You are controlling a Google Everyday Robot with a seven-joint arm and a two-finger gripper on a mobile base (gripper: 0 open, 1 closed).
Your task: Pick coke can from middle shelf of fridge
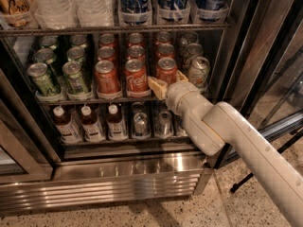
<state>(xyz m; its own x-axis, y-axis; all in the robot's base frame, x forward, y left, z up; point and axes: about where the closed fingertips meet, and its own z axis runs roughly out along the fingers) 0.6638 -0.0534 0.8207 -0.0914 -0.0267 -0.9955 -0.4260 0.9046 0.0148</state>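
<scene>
The fridge [118, 171] stands open in the camera view. Its middle shelf [90, 100] holds rows of green cans [75, 77] on the left, red cans in the middle and silver-white cans [199, 71] on the right. The front red cans are three coke cans, left [106, 77], middle [136, 76] and right [166, 69]. My gripper [166, 83] is at the front of the shelf, open. Its tan fingers [156, 86] stand on either side of the base of the right coke can. That can stands upright on the shelf.
The top shelf holds tall water and blue soda bottles [135, 1]. The bottom rack holds small brown bottles [90, 122] and silver cans [140, 123]. The steel base grille [109, 193] is below. The glass door [279, 93] stands to the right, above a speckled floor [208, 212].
</scene>
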